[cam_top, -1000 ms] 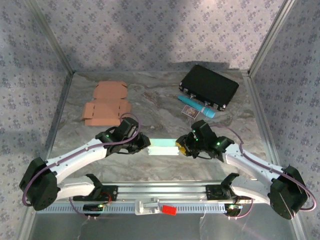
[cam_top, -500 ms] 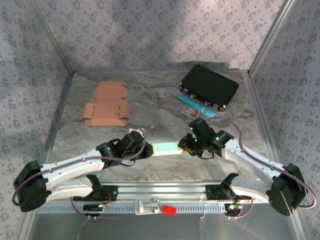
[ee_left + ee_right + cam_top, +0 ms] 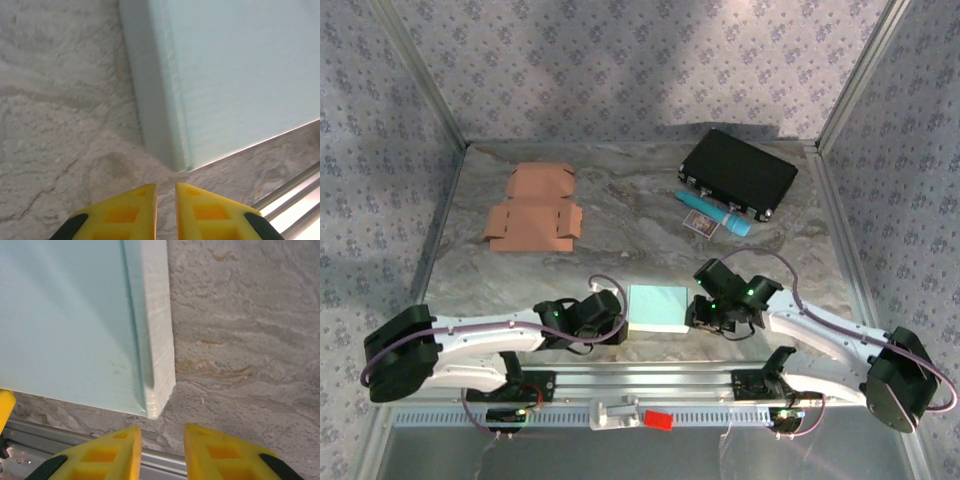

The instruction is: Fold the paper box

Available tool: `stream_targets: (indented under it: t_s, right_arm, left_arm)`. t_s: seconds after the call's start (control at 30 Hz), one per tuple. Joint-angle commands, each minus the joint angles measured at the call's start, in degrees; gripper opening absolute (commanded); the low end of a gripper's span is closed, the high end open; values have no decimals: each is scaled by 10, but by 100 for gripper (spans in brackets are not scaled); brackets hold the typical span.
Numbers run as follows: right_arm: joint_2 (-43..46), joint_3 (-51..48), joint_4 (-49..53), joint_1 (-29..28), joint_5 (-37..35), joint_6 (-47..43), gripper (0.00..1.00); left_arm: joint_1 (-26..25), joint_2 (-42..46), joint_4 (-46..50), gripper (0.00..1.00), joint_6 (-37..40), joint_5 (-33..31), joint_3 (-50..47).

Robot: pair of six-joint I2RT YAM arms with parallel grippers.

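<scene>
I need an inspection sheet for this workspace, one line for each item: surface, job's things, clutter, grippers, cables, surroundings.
Surface: marbled grey table, no spill seen.
Job's things: light blue paper box lies flat and closed near the front edge, between the grippers; brown cardboard blanks lie unfolded at far left.
Clutter: black case, blue tube and small card at far right.
Grippers: left gripper almost shut, empty, just short of a box corner; right gripper slightly open, empty, likewise.
Cables: purple cable runs along the left arm, apart from the box.
Surroundings: patterned walls; metal rail in front.
</scene>
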State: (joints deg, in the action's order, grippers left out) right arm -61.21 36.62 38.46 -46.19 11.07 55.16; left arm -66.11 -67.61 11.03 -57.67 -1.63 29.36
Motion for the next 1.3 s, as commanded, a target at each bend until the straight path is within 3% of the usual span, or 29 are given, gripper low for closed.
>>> stream_targets:
  t_s: [0.0,0.03,0.07,0.1,0.13,0.17,0.3,0.33,0.4,0.43,0.47,0.53,0.6,0.7,0.8,0.93,1.1,1.27]
  right_arm:
    - [4,69,47,7,-55,-37,41]
    - [12,90,71,11,-80,-37,51]
    - [26,118,101,15,-110,-41,88]
    - [44,151,128,19,-163,-51,99]
    - [60,178,145,20,-216,-62,99]
    - [82,206,159,21,-263,-82,99]
    - [138,263,174,26,-528,-112,99]
    - [144,256,182,29,-612,-95,99]
    - [180,163,16,34,-718,-280,99]
    - [197,123,-59,41,-731,-347,99]
    - [213,76,-133,58,-733,-420,99]
    - [231,14,-184,102,-695,-467,99]
    - [238,-19,-156,151,-649,-438,99]
    - [238,-69,-163,205,-579,-420,99]
    - [236,-111,-207,235,-540,-420,99]
    - [209,-149,-263,270,-503,-426,99]
    - [197,-190,-349,319,-447,-434,99]
    - [212,-204,-385,337,-421,-469,99]
  left_arm:
    - [23,21,29,22,5,-19,54]
    - [36,32,49,26,7,-25,67]
    - [53,48,79,33,13,-34,87]
    - [74,67,112,44,22,-49,108]
    - [94,85,138,83,35,-60,129]
    - [123,103,166,100,47,-76,151]
    - [263,154,261,100,124,-126,216]
    - [287,164,294,100,126,-174,225]
    - [314,192,336,100,127,-331,218]
    - [318,204,341,100,138,-397,206]
    - [322,218,339,100,163,-455,189]
    - [330,245,290,100,251,-518,145]
    - [347,281,191,100,363,-515,79]
    - [399,316,105,100,439,-451,1]
    - [462,317,70,100,455,-376,-43]
    - [508,293,-14,100,475,-299,-96]
    - [539,243,-161,100,487,-256,-152]
    - [562,208,-173,100,481,-240,-132]
